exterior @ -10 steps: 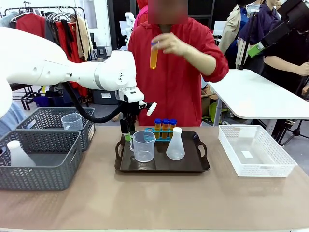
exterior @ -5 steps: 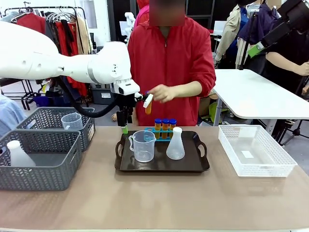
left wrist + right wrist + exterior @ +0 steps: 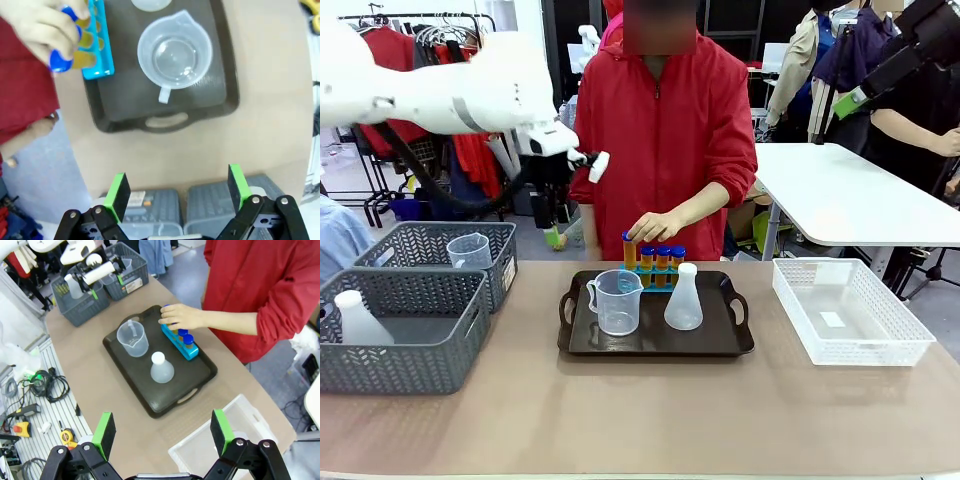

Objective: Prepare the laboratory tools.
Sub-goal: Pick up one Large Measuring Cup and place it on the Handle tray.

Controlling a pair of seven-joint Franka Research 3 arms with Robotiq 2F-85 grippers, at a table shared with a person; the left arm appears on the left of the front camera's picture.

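A dark tray (image 3: 740,345) carries a clear handled beaker (image 3: 617,302), a translucent white flask (image 3: 683,298) and a small blue rack (image 3: 658,268) of orange tubes with blue caps. The person's hand (image 3: 655,227) is setting one more tube (image 3: 629,250) into the rack's left end. My left gripper (image 3: 554,236) hangs open and empty, high above the table's far edge, left of the tray. In the left wrist view the left gripper (image 3: 178,190) looks down on the beaker (image 3: 175,52), rack (image 3: 100,45) and hand (image 3: 45,25). My right gripper (image 3: 162,429) is open, high up, well to the right of the tray (image 3: 195,385).
Two grey woven baskets (image 3: 405,340) stand at the left; the near one holds a white flask (image 3: 358,318), the far one a clear beaker (image 3: 468,250). A white mesh bin (image 3: 850,312) sits right of the tray. The person stands close behind the tray.
The person's hand brought the raised orange tube down to the rack. My left gripper rose from beside the beaker and drew back to the left.
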